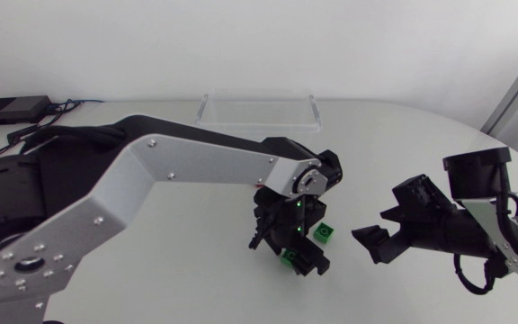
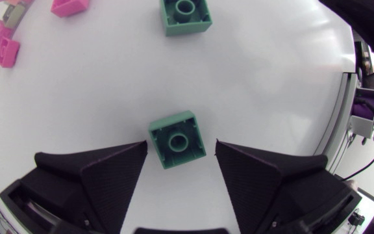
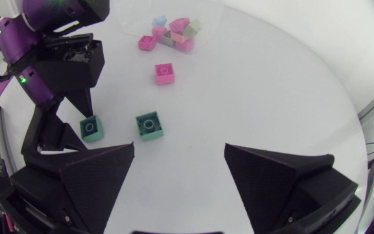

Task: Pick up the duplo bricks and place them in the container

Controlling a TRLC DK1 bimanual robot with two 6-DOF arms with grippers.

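Note:
My left gripper (image 1: 297, 250) is low over the table at the middle, with a green duplo brick (image 2: 176, 138) between its fingers. A narrow gap shows on each side of the brick, so the gripper is open. A second green brick (image 1: 326, 232) lies just ahead of it and apart (image 2: 186, 16). The clear container (image 1: 259, 112) stands at the table's back. My right gripper (image 1: 371, 241) hangs open and empty to the right of both green bricks (image 3: 149, 125), (image 3: 91, 128).
A single pink brick (image 3: 164, 73) lies beyond the green ones. Farther on is a pile of pink and pale bricks (image 3: 171, 32) by the clear container; whether they are inside it I cannot tell. A black box (image 1: 12, 110) sits at the back left.

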